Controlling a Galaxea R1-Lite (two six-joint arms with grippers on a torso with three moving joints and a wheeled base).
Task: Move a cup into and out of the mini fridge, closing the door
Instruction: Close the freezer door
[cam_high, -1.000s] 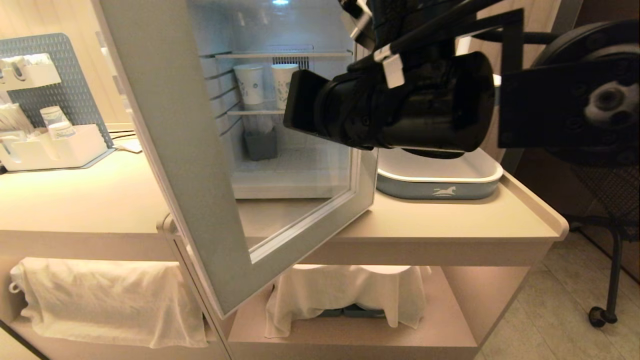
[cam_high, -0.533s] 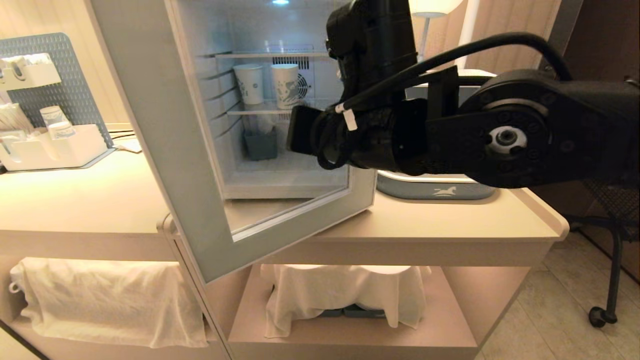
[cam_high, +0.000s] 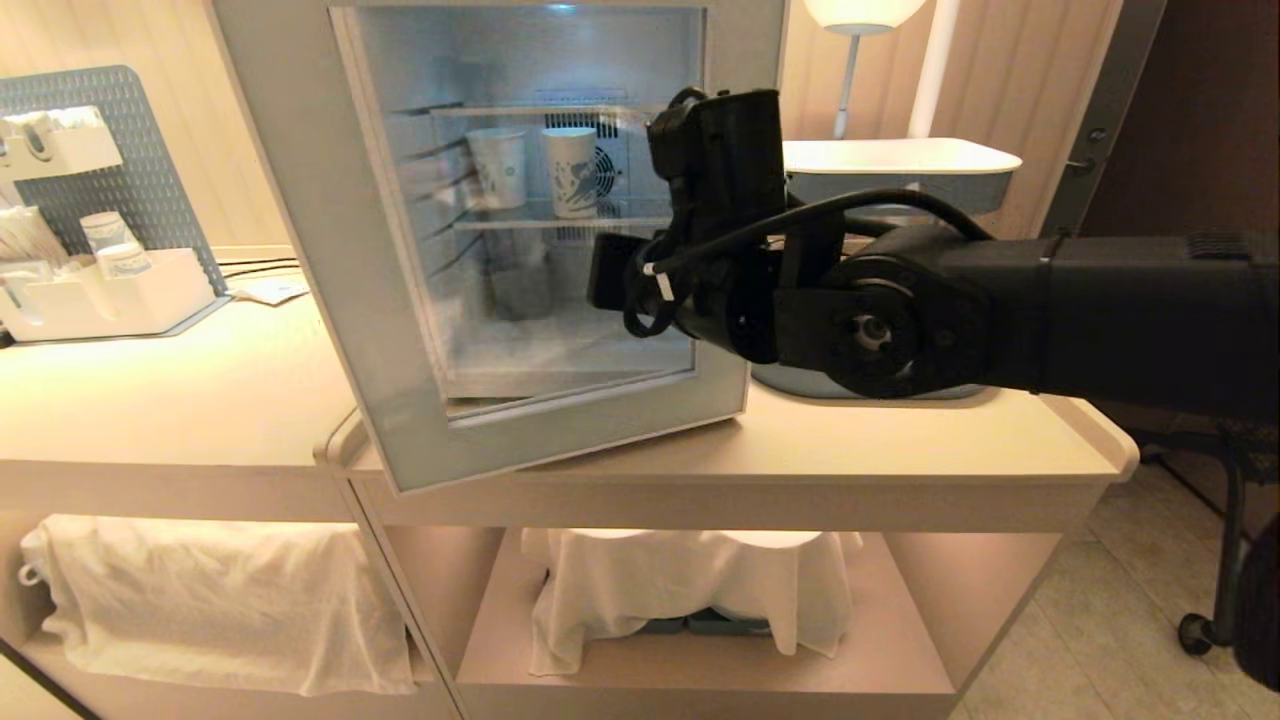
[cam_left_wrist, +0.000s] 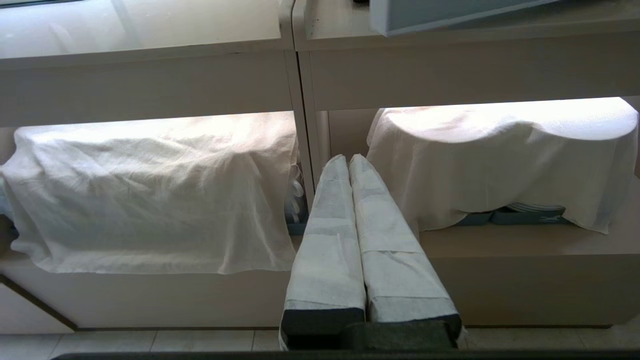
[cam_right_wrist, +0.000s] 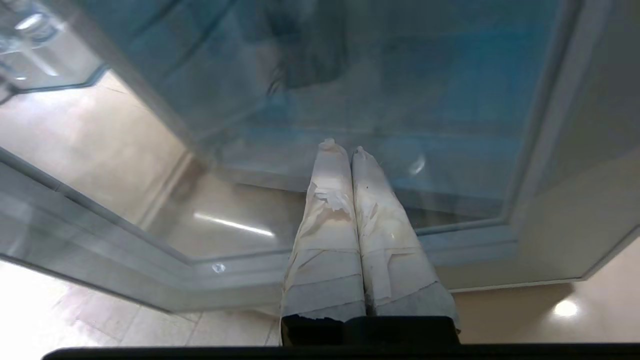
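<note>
The mini fridge (cam_high: 560, 350) stands on the counter, and its door (cam_high: 330, 300) is swung almost shut, with its left edge still a little forward. Through the glass I see the cup (cam_high: 572, 172) with the blue swirl upright on a shelf, beside a white cup with a small emblem (cam_high: 497, 168). My right arm (cam_high: 720, 250) reaches across the door's right side. The right gripper (cam_right_wrist: 342, 147) is shut and empty, its taped fingertips against the door glass (cam_right_wrist: 400, 100). My left gripper (cam_left_wrist: 348, 157) is shut and empty, parked low in front of the counter's lower shelves.
A blue-grey tray (cam_high: 880, 385) sits right of the fridge, and another tray (cam_high: 900, 160) is raised behind it. A white organizer with cups (cam_high: 100, 290) stands at the far left. White cloths (cam_high: 690, 590) cover the lower shelves. A chair's castor (cam_high: 1195, 632) is on the floor at right.
The door has swung from wide open to nearly closed. My right arm has dropped lower and followed the door toward the fridge. The left gripper's earlier state is not shown.
</note>
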